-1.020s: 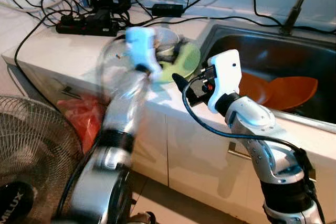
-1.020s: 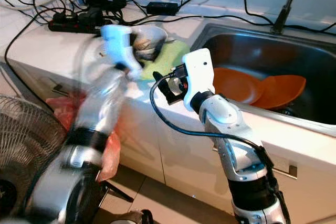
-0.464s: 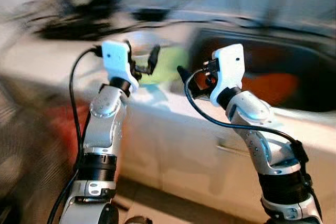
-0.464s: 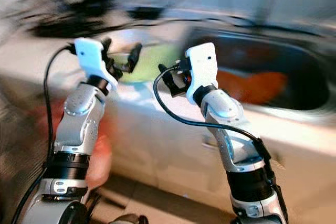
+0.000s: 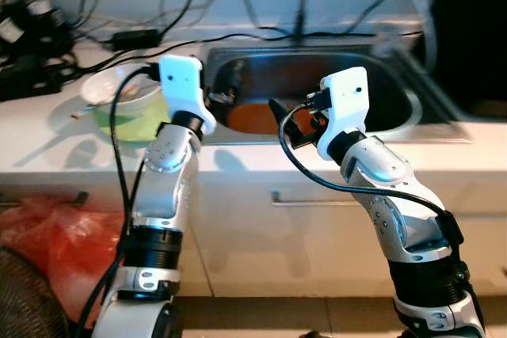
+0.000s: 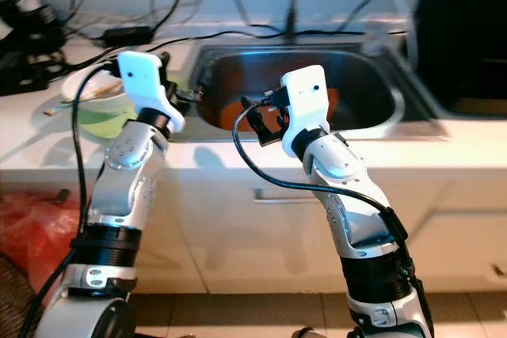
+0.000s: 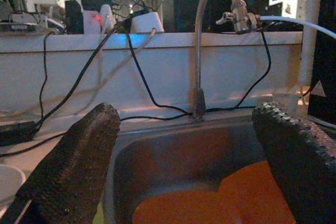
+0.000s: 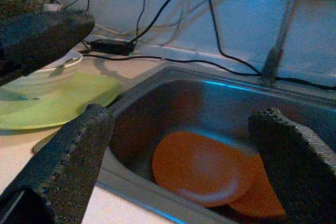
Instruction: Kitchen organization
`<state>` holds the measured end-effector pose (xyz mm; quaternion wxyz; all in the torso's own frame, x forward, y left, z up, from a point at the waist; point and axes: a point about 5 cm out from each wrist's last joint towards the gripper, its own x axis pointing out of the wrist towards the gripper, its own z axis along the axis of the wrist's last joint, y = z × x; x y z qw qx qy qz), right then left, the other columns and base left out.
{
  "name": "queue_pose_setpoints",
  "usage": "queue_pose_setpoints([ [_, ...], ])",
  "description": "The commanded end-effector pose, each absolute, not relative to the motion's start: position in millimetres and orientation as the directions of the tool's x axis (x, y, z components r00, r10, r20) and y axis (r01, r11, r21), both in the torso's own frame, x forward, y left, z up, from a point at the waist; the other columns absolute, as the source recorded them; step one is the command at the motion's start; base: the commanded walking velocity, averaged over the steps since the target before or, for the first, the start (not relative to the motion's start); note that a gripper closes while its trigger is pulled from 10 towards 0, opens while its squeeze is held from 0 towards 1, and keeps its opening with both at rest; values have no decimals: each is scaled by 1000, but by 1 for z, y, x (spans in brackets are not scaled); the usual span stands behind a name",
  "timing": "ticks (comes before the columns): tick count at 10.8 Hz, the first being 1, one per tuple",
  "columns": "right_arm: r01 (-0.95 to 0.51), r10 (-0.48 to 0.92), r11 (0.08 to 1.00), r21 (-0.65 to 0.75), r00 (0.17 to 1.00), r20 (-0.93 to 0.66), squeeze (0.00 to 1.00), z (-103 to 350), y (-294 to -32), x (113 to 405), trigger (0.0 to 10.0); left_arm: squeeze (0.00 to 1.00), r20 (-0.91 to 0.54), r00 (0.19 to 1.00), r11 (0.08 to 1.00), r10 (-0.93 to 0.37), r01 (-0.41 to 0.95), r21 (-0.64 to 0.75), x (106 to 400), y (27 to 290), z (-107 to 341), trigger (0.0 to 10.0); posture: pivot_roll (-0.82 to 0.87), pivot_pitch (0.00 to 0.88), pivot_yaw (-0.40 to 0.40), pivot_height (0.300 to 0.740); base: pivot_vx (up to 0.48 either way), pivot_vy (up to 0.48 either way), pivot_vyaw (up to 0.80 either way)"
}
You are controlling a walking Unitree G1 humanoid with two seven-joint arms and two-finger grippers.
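Two orange plates (image 8: 202,166) lie overlapping at the bottom of the steel sink (image 5: 396,93). A white bowl (image 5: 119,89) sits on a green plate (image 5: 131,123) on the counter left of the sink. Both arms are raised in front of the counter edge. My left gripper (image 5: 220,94) hovers at the sink's near left corner, open and empty. My right gripper (image 5: 287,120) hangs over the sink's front rim, open, with nothing between its fingers (image 8: 68,156). The wrist views look between the spread fingers (image 7: 73,166) into the basin.
A curved faucet (image 7: 202,35) rises behind the sink, with cables draped along the back wall. A power strip and adapters (image 5: 28,77) lie at the counter's far left. A red bag (image 5: 55,231) hangs from a cabinet handle to the left. Drawer fronts with a handle (image 5: 305,195) lie below.
The camera has swung to the right, so the sink now sits in the middle. My left arm has come up and steadied beside the right one; the right arm has swung to the right too.
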<state>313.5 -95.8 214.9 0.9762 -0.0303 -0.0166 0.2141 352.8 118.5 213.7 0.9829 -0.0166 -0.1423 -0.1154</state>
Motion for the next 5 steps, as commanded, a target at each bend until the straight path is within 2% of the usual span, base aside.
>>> queue_pose_setpoints([
  [1, -415, 419, 906, -83, 907, 48, 0, 222, -94, 314, 10000, 0, 271, 943, 979, -193, 203, -8, 356, 124, 215, 10000, -23, 0, 62, 740, 0, 0, 0],
  [2, -412, 416, 908, -82, 908, 50, 0, 221, -93, 314, 10000, 0, 251, 951, 981, -179, 191, -24, 359, 125, 215, 10000, -23, 0, 68, 740, 0, 0, 0],
  [4, -408, 413, 909, -81, 909, 54, 0, 221, -93, 314, 10000, 0, 240, 957, 983, -164, 180, -46, 364, 127, 217, 10000, -26, 0, 75, 740, 311, 0, 0],
  [5, -403, 407, 912, -81, 911, 56, 0, 222, -94, 314, 10000, 0, 239, 956, 982, -171, 185, -35, 365, 127, 217, 10000, -30, 0, 79, 740, 0, 0, 0],
])
